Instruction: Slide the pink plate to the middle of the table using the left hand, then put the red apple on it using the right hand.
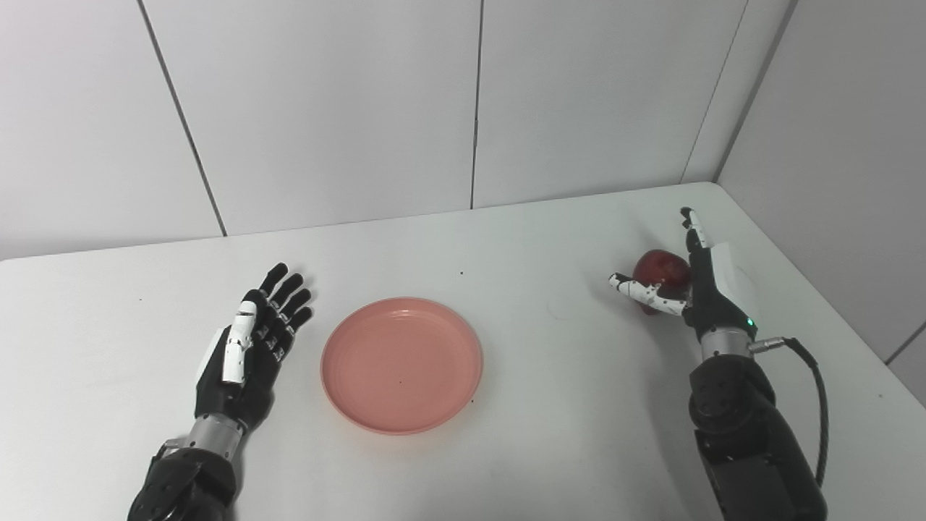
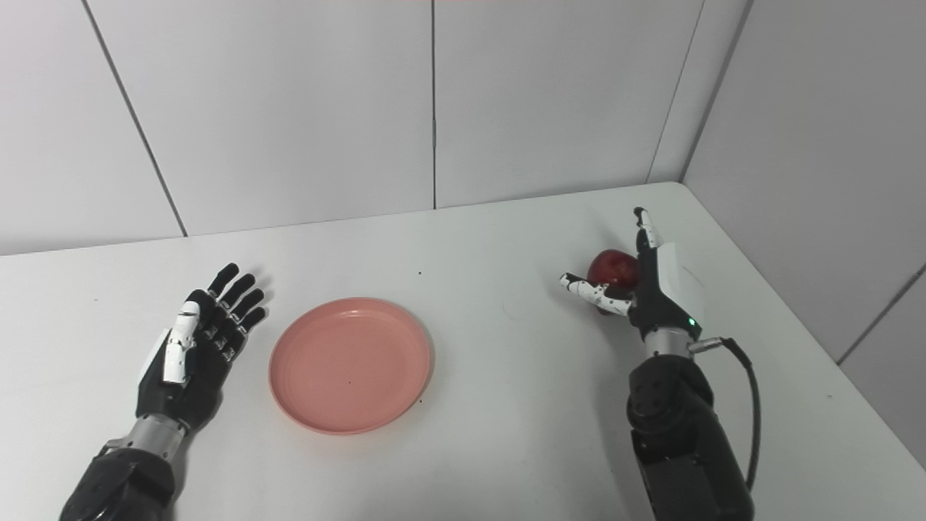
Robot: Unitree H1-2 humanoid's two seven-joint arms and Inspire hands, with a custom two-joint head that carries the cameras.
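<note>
1. Here, the red apple (image 1: 660,272) sits inside the right hand (image 1: 700,284), whose fingers are spread wide and not yet closed on it.
2. The pink plate (image 1: 402,365) lies just right of the left hand (image 1: 249,347), which is flat and holds nothing, on the white table (image 1: 564,405).

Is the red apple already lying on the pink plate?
No, the red apple sits on the table inside the open right hand, apart from the pink plate.

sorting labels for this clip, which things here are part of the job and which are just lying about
Part of the job:
pink plate
red apple
left robot hand, open
right robot hand, open beside the apple

Just lying about:
nothing else on the white table
</note>
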